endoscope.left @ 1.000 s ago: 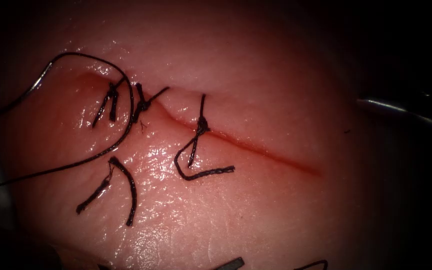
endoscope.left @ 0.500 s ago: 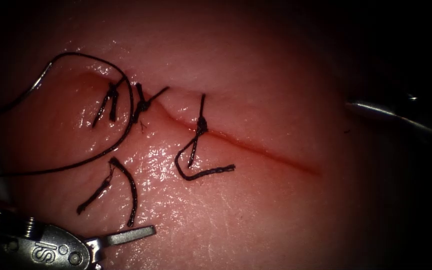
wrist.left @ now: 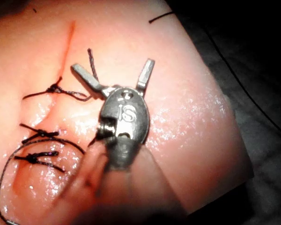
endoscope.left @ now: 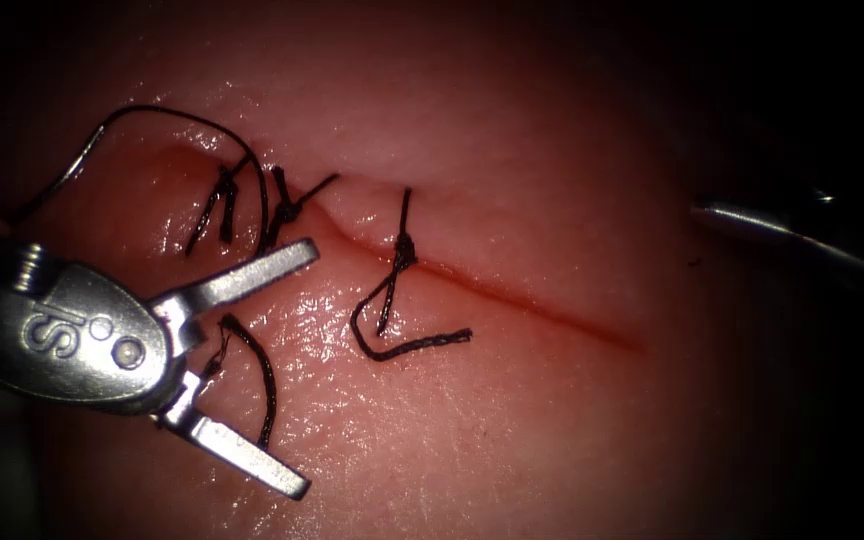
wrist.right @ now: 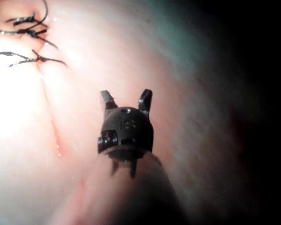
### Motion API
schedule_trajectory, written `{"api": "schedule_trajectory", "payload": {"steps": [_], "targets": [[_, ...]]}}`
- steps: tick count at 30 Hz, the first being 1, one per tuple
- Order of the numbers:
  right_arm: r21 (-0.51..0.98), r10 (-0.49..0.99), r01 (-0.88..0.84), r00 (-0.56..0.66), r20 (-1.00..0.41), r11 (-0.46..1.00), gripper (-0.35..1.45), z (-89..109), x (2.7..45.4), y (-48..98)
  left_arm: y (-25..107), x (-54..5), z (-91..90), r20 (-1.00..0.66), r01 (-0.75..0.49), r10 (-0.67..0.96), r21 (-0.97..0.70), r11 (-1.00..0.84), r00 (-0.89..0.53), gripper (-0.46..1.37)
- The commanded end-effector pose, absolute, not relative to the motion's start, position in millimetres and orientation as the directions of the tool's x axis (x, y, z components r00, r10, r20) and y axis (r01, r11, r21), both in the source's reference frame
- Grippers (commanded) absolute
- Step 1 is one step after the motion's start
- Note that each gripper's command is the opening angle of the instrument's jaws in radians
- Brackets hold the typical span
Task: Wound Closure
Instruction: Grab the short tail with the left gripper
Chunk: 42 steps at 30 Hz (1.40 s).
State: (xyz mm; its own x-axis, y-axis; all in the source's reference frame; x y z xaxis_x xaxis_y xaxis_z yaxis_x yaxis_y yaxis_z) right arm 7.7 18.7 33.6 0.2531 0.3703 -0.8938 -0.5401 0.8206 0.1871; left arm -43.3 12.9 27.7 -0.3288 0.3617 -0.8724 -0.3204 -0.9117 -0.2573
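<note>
Left arm's steel needle-driver tool (endoscope.left: 297,375) w/ rounded wrist sits over the glossy, wet pink pork tissue (endoscope.left: 512,430) at the cut's left end, flat jaws spread wide in a V pointing right, holding nothing; same spread in left wrist view (wrist.left: 113,72). Shallow reddish cut (endoscope.left: 542,305) runs long-axis upper left to lower right, w/ three knotted black braided stitches (endoscope.left: 404,245) across its left part, frayed cut ends (endoscope.left: 252,375) lying beside them and a thin black thread loop (endoscope.left: 167,112) curving round the leftmost knot. Right arm's dark tool (wrist.right: 126,99) hangs over bare tissue well right of the stitches, short jaws apart, empty; needle can't be made out.
</note>
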Motion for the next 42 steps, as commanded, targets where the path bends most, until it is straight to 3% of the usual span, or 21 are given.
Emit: {"api": "schedule_trajectory", "payload": {"steps": [1,3,11,18,22,25,29,37,42], "targets": [[0.189,0.370,-0.535,0.253,-0.894,0.823,1.13,33.6,7.7,18.6,13.0,-43.8,27.8,-0.872,-0.327,0.363,-0.256,-0.910,-0.328,0.75],[0.189,0.370,-0.535,0.253,-0.894,0.823,1.14,33.6,7.7,18.6,13.2,-44.4,27.8,-0.871,-0.334,0.366,-0.255,-0.907,-0.329,0.67],[0.204,0.373,-0.507,0.258,-0.891,0.838,1.23,33.3,8.4,18.2,13.1,-46.1,27.8,-0.847,-0.373,0.420,-0.293,-0.880,-0.326,0.68],[0.225,0.363,-0.453,0.244,-0.899,0.863,1.07,32.9,9.5,17.7,11.7,-46.1,27.2,-0.769,-0.359,0.452,-0.306,-0.882,-0.452,0.79],[0.233,0.358,-0.432,0.235,-0.904,0.872,1.00,32.8,10.3,17.5,10.7,-45.8,26.4,-0.753,-0.354,0.454,-0.308,-0.883,-0.477,0.70],[0.224,0.340,-0.406,0.241,-0.909,0.886,0.99,32.7,10.7,17.2,10.4,-46.1,26.1,-0.706,-0.375,0.456,-0.281,-0.883,-0.543,0.67],[0.190,0.301,-0.340,0.310,-0.902,0.921,1.18,32.4,11.6,16.5,10.3,-46.8,26.0,-0.653,-0.398,0.419,-0.190,-0.897,-0.632,0.72],[0.191,0.291,-0.298,0.343,-0.893,0.935,1.12,32.6,12.4,15.2,10.9,-48.0,26.5,-0.572,-0.418,0.400,-0.108,-0.902,-0.716,0.74],[0.189,0.290,-0.298,0.343,-0.894,0.936,1.11,32.7,12.4,15.1,11.2,-49.2,27.8,-0.556,-0.415,0.386,-0.080,-0.906,-0.736,0.64]]}}
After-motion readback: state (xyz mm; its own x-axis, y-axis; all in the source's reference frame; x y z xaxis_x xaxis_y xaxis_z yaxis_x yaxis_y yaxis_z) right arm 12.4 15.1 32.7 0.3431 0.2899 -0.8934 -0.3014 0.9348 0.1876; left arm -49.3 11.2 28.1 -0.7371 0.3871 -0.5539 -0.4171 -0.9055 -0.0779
